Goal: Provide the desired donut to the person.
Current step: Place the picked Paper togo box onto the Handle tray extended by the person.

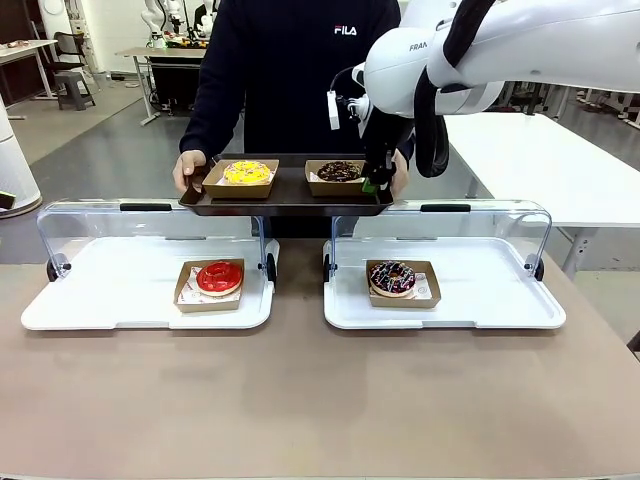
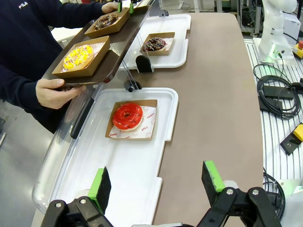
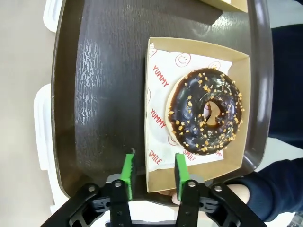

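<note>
The chocolate donut [image 3: 206, 112] sits in its box [image 3: 236, 156] on the tray [image 3: 104, 94] the person [image 1: 300, 70] holds. The right gripper [image 3: 153, 165] straddles the box's near wall, jaws parted, released. Lifting carelessly could snag the box. The left gripper [image 2: 156, 182] hangs open.

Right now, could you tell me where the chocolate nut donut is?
In the front view, on the dark tray's right side, beside the right gripper.
</note>
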Controlling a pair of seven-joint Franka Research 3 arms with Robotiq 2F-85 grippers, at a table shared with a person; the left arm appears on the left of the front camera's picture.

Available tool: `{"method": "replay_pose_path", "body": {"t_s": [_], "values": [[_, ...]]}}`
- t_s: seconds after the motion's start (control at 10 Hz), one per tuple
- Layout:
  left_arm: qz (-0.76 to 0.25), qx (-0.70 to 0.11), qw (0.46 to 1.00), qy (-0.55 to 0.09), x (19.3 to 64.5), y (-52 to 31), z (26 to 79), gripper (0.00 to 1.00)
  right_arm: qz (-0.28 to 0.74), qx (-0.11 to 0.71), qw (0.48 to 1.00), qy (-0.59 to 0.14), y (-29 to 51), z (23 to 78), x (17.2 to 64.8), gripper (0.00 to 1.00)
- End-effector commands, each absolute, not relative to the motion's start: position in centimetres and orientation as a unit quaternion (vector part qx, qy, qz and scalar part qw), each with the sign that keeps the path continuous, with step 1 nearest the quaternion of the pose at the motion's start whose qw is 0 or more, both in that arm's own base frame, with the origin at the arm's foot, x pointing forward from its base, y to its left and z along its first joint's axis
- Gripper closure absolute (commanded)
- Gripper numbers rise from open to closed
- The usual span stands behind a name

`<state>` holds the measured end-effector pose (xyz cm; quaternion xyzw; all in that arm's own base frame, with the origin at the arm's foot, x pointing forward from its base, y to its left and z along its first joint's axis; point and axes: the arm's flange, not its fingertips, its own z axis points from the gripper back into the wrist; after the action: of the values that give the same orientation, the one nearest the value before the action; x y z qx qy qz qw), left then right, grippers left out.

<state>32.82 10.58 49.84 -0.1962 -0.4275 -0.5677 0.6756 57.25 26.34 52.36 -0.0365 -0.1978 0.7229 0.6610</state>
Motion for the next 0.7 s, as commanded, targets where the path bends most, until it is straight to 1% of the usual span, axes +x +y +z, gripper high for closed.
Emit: {"method": "replay_pose_path", "body": {"t_s": [0.0, 0.6], "values": [[-0.571, -0.198, 0.666, -0.438, 32.8, 10.7, 49.6, 0.00, 0.730, -0.025, 0.649, -0.214, 26.0, 52.9, 56.9, 0.00], [-0.571, -0.198, 0.666, -0.438, 32.8, 10.7, 49.6, 0.00, 0.736, 0.001, 0.647, -0.200, 26.3, 54.0, 56.1, 0.00]]}}
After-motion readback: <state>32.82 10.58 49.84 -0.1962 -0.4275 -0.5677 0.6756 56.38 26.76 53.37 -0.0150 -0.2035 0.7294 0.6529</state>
